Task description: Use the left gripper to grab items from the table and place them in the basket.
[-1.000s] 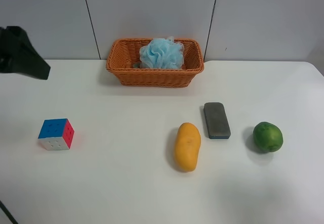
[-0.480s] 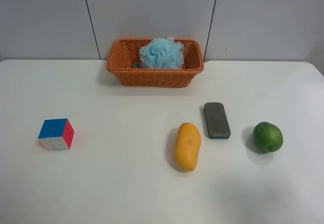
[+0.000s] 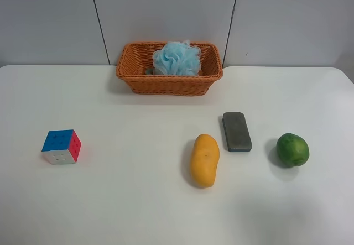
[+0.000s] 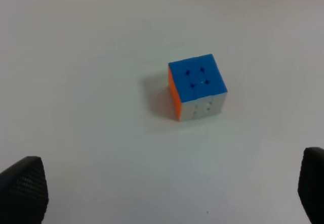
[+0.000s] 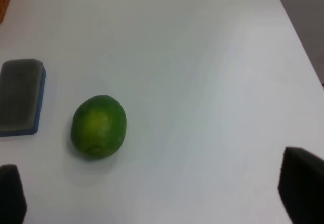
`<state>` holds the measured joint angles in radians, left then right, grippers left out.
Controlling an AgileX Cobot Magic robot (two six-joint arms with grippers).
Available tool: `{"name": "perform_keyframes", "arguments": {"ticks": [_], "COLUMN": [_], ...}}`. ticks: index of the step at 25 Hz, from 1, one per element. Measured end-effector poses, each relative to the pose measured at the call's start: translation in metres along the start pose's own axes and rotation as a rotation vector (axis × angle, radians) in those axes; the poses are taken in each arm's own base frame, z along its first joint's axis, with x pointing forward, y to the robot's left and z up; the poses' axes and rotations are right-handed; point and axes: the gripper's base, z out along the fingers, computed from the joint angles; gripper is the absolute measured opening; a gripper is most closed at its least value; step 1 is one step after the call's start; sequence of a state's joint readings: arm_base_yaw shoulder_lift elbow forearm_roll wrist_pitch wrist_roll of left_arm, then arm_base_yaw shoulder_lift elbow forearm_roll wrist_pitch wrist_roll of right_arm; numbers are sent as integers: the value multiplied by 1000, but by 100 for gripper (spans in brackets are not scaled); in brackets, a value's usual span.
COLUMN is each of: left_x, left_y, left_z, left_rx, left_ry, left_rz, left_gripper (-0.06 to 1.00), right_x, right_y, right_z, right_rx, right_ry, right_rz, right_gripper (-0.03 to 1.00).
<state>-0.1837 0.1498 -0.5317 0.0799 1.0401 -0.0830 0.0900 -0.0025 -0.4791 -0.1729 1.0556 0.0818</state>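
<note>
The wicker basket (image 3: 133, 74) stands at the back of the white table (image 3: 127, 189) with the light-blue bath pouf (image 3: 176, 58) inside it. The puzzle cube (image 3: 61, 146) sits at the exterior high view's left. The mango (image 3: 204, 160), the dark grey block (image 3: 237, 131) and the round green fruit (image 3: 292, 149) lie to the right. Neither arm shows in the exterior high view. My left gripper (image 4: 164, 193) is open, its fingertips (image 4: 23, 188) wide apart above the table, the cube (image 4: 197, 86) lying apart from them. My right gripper (image 5: 154, 193) is open, apart from the green fruit (image 5: 98, 126) and the block (image 5: 20, 95).
A grey panelled wall (image 3: 166, 12) rises behind the table. The table's edge (image 5: 298, 37) runs well away from the green fruit.
The black arm at the exterior high view's left edge one second ago has left that view. The items have not moved.
</note>
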Motion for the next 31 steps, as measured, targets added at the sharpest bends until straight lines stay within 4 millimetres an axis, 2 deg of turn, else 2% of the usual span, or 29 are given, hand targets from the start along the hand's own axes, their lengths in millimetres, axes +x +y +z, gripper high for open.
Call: {"name": "perform_keyframes", "arguments": {"ticks": [7,31], "left_x": [18,18], "left_y": [-3,-7], "left_z": [-15,-16], "left_rx": [-94,-82], "left_ry": [-102,-111], "left_rz": [-17,9], "left_gripper": [99,99], "right_x": [0,0], "right_y": [0,0], "right_z": [0,0], "right_rx": [0,0], "right_ry": [0,0], "right_rz": [0,0], "right_gripper": [99,99]}}
